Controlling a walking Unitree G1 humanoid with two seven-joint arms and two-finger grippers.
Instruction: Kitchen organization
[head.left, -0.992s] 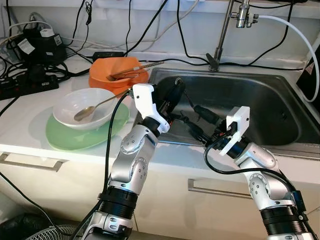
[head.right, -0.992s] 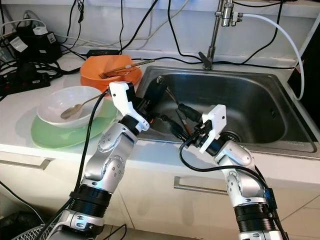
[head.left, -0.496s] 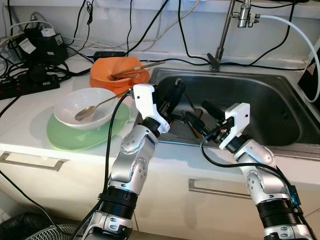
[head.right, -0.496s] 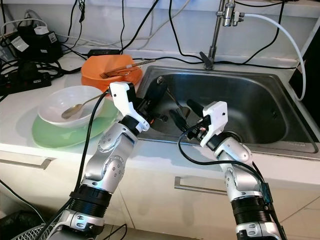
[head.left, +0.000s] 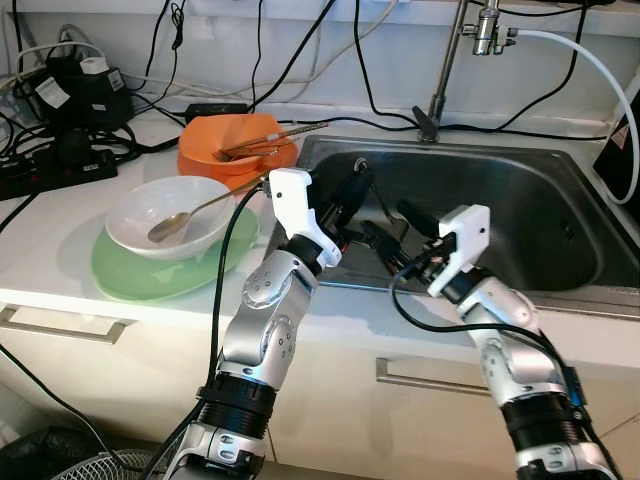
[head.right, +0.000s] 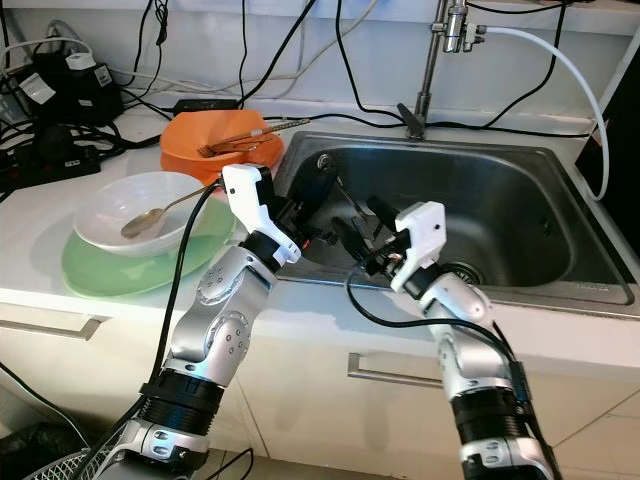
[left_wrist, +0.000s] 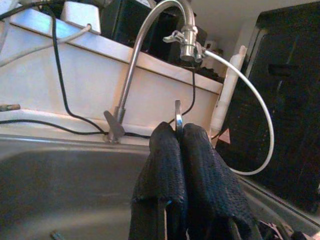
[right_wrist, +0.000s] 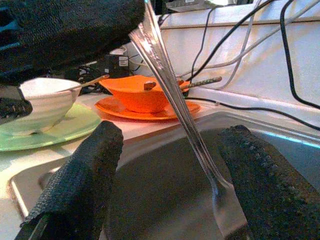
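The left gripper (head.left: 352, 192) hangs over the near left corner of the steel sink (head.left: 560, 215), its two black fingers (left_wrist: 197, 165) pressed together on the thin metal handle of a piece of cutlery (right_wrist: 175, 100). The left wrist view shows the handle's end poking up between the clamped fingertips, with the curved tap (left_wrist: 145, 55) and its white hose (left_wrist: 250, 115) beyond. That view hides the rest of the utensil; the right wrist view shows it slanting down from the left gripper into the sink, its broader lower end blurred, so fork or spoon cannot be told.

The right gripper (head.left: 392, 235) sits just beside the left one, above the sink's front edge, fingers spread wide with the utensil's shaft running between them and touching neither.

Past the grippers, on the white counter (head.left: 60, 270) beside the sink, the head views show an orange bowl (head.left: 238, 148) holding a fork and chopsticks, and nearer, a white bowl (head.left: 170, 215) with a spoon (head.left: 185, 215) in it, resting on a green plate (head.left: 150, 270). Black cables (head.left: 60, 150) crowd the counter's back.
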